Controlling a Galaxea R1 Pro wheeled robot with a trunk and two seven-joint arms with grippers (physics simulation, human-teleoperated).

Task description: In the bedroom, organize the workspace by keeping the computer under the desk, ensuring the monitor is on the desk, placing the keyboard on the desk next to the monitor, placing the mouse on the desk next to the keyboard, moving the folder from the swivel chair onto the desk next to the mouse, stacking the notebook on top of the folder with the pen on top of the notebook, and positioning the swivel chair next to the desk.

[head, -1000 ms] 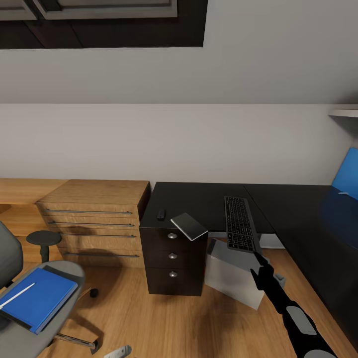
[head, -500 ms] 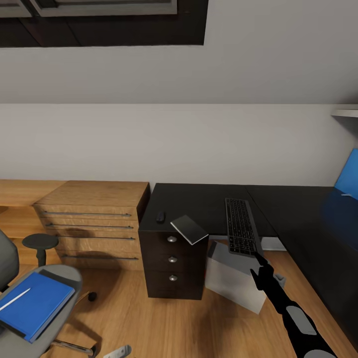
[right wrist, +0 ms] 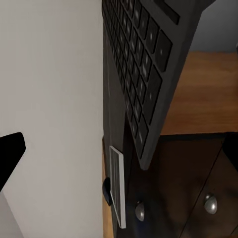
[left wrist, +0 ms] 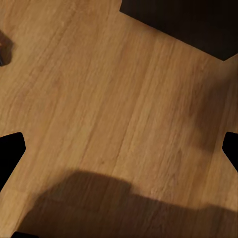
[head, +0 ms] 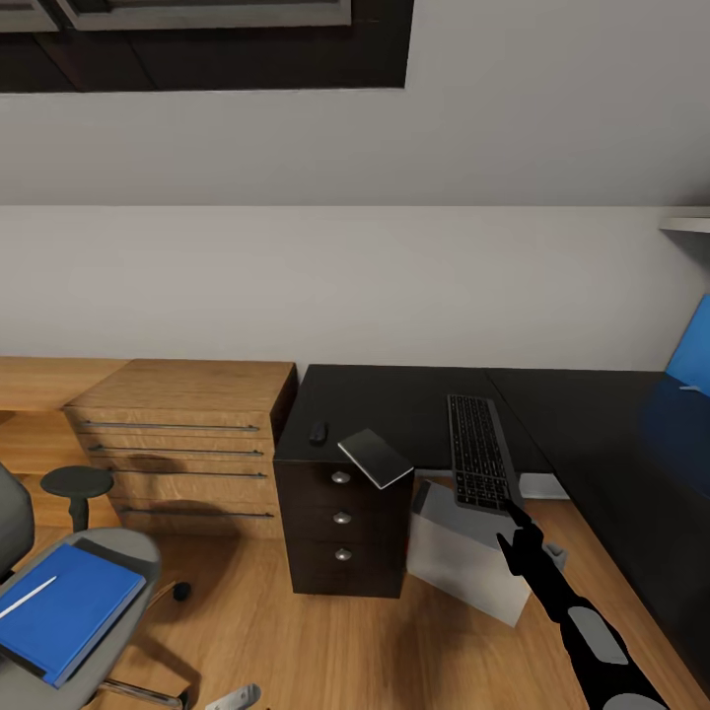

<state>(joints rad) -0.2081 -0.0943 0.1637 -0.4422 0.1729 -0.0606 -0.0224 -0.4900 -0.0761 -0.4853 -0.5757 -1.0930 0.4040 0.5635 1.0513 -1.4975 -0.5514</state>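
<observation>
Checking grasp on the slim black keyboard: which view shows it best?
Head view: the whole slim black keyboard shows, its near end at the right gripper. Right wrist view gives a close, slanted look at its keys.

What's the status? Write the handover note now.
Left end effector: open, over wood floor.
Right end effector: at the slim black keyboard's near end, which overhangs the glossy black desk; grip unclear.
On desk: small black mouse, dark grey notebook jutting off its corner.
Light-grey computer tower stands underneath.
Bright blue folder, white pen on it, lies on the grey swivel chair.
Left: seat keyboard, move folder, stack notebook and pen, park chair.
</observation>
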